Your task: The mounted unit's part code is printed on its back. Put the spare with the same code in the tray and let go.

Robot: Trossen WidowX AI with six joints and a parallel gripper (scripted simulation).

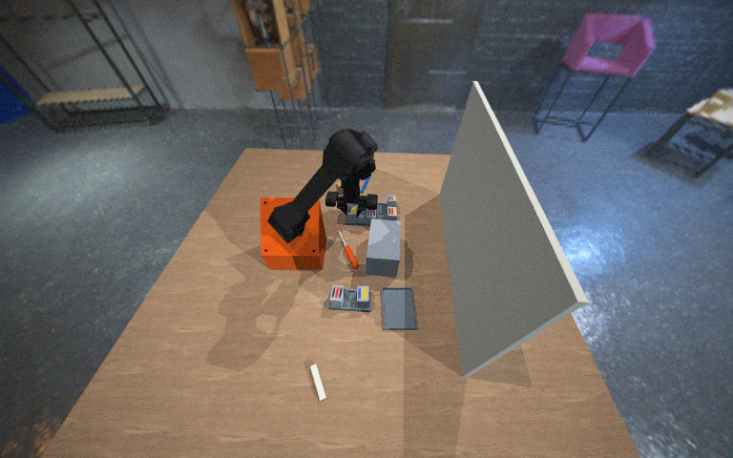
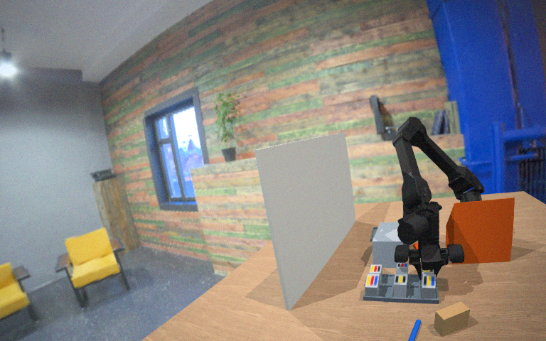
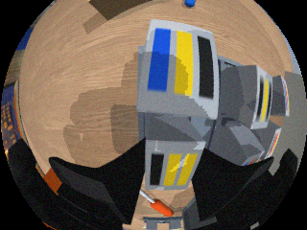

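Note:
My gripper point(image 1: 345, 209) point(image 2: 427, 273) point(image 3: 167, 143) is shut on a grey spare point(image 1: 352, 211) point(image 3: 174, 164) marked black, yellow, yellow, which is at its place in the spare rack point(image 1: 356, 221) point(image 2: 396, 300). A blue, yellow, black spare point(image 2: 429, 280) point(image 3: 181, 67) stands right beside it. Several other spares stand in the rack. The tray point(image 1: 400, 310) holds nothing. A small rack point(image 1: 349, 307) left of it holds a red and black unit point(image 1: 336, 295) and a blue and yellow unit point(image 1: 363, 295). Which unit is the mounted one, and its back code, I cannot tell.
A grey box point(image 1: 383, 242) point(image 2: 387, 245) stands between spare rack and tray. A screwdriver point(image 1: 350, 255) point(image 3: 160, 207) lies left of it. A tall panel point(image 1: 497, 238) point(image 2: 310, 217) stands to the right. A wooden block point(image 2: 451, 320), a blue rod point(image 2: 414, 329) and a white bar point(image 1: 318, 382) lie farther out.

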